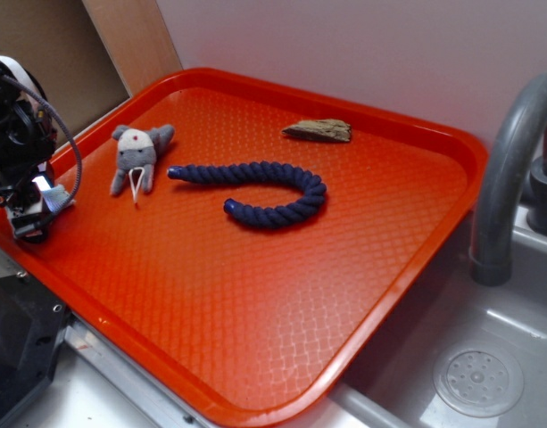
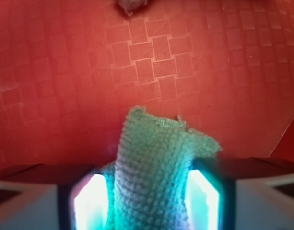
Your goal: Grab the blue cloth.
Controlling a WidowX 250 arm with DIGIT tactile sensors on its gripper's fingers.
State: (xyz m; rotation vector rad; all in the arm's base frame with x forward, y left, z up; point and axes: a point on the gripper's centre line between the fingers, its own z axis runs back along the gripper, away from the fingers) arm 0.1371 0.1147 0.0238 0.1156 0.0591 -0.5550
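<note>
While lowered to the orange tray (image 2: pixel 51 86), gripper (image 2: pixel 154 201) closing around blue cloth (image 2: pixel 156 163), no readable writing.

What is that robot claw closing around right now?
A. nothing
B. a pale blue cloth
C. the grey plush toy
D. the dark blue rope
B: the wrist view shows the blue cloth between the closing jaws, while the rope and plush toy lie untouched on the red tray.

Orange tray (image 1: pixel 416 241): rope (image 1: pixel 255 187), plush (image 1: pixel 137 156), wood (image 1: pixel 319 130).
</note>
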